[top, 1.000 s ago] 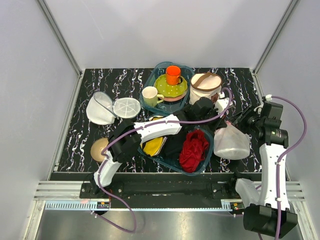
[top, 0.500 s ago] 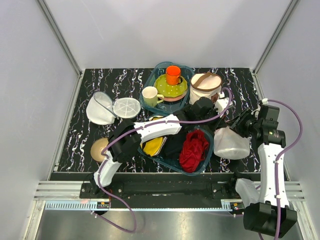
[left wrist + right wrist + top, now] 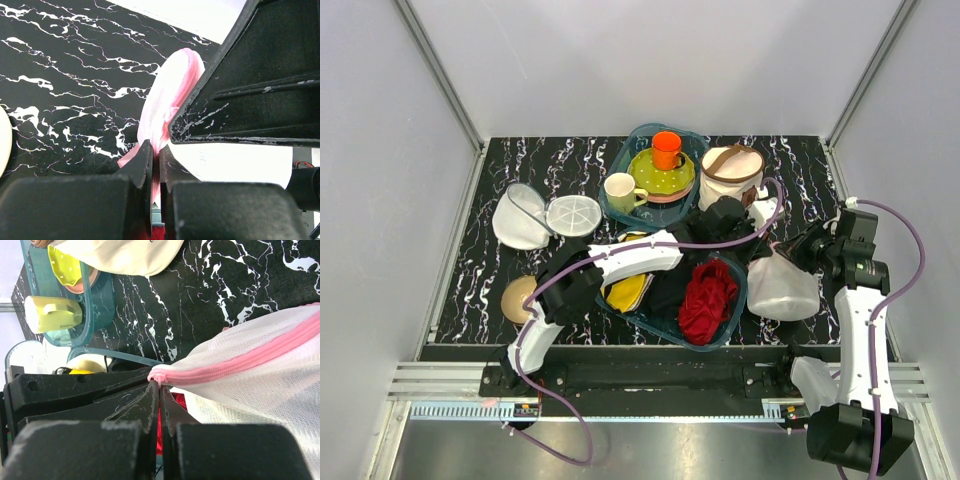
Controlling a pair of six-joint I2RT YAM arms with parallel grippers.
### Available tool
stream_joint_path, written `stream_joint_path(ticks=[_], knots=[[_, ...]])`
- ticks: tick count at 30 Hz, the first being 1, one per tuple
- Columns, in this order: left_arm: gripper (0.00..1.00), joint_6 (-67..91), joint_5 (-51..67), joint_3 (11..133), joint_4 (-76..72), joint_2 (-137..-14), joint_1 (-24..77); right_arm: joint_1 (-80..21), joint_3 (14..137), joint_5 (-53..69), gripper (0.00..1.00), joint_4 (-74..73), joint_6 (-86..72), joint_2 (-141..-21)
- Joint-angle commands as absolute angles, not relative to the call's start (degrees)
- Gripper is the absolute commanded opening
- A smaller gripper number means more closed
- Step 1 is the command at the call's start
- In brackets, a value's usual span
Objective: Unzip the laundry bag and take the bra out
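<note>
From above, you see the laundry bag lying right of centre on the black, white-veined worktop. It sits just beside the teal tray, and both arms reach its upper edge, though their grip is hidden here. In your left wrist view, the left fingers are pinched tight on the bag's pink trim. In your right wrist view, the right fingers are closed on the zip's end. Pale walls enclose the worktop. Since a second ago, your right arm has moved down slightly.

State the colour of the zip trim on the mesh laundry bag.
Pink zip trim, clearest in right wrist view.
</note>
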State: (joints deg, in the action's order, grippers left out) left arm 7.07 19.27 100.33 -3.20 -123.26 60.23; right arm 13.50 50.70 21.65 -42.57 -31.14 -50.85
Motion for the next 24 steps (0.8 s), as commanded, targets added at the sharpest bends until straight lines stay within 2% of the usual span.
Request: stream_joint_path(ticks=[1,7,19,24], knots=[[0.00,5.71,19.60,99.76,-8.17,-118.92,60.03,13.54,50.97,16.20,0.00,-41.13,-31.47,-49.04],[0.00,5.71,18.54,98.00,-10.89,-117.16,58.01,13.54,54.05,2.14,0.00,-44.29,-29.71,-46.49],[0.00,7.64,21.35,91.32,-16.17,-110.13,53.00,13.80,57.64,-7.73,0.00,-44.56,-30.24,-46.67],[0.00,12.39,23.55,86.76,-23.98,-106.62,51.51,13.80,61.61,-9.58,0.00,-44.82,-30.15,-47.99]])
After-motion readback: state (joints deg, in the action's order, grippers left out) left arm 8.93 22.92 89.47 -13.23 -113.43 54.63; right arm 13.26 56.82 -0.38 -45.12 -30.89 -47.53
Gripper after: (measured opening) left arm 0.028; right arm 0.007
